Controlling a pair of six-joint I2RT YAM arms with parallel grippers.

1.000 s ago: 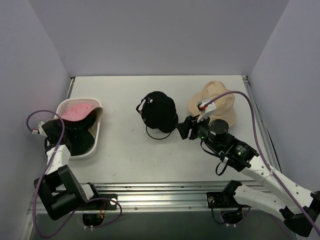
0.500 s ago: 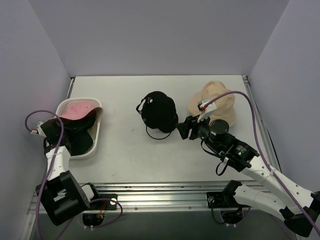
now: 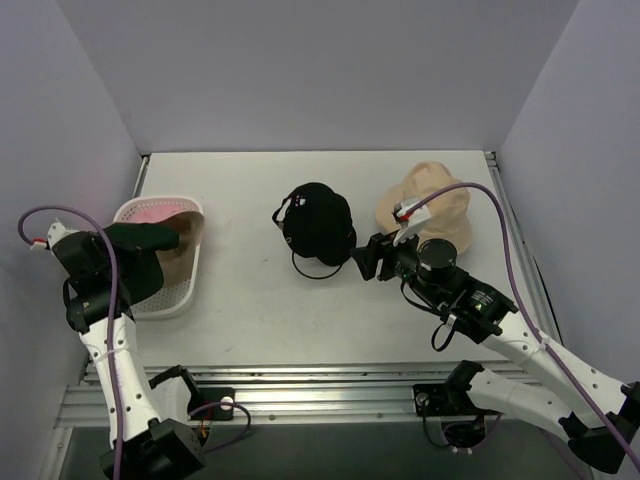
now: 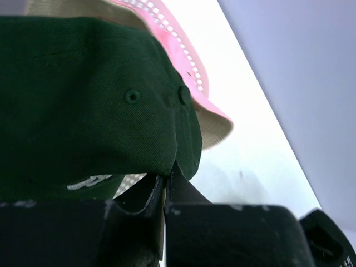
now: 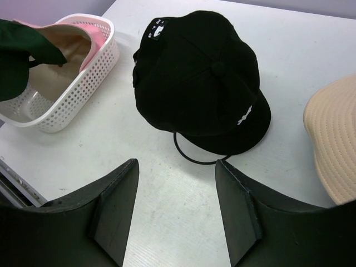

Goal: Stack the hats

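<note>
My left gripper [image 3: 152,238] is shut on the rim of a dark green baseball cap [image 3: 130,250] and holds it above the white basket [image 3: 165,297]; in the left wrist view the cap [image 4: 83,105] fills the frame above my pinched fingers [image 4: 146,196]. A pink bucket hat [image 3: 150,213] lies in the basket, also in the left wrist view [image 4: 178,50]. A black cap [image 3: 318,222] sits on a wire frame at the table's middle, and shows in the right wrist view [image 5: 203,78]. A beige bucket hat [image 3: 430,205] stands at the right. My right gripper [image 3: 358,256] is open and empty just right of the black cap.
The thin wire ring [image 5: 192,156] pokes out under the black cap. The basket sits by the left wall [image 5: 61,94]. Bare table lies between basket and black cap and along the back. Metal rails run along the near edge [image 3: 320,385].
My left arm has risen and lifted the dark green cap up out of the basket. The right arm has not moved.
</note>
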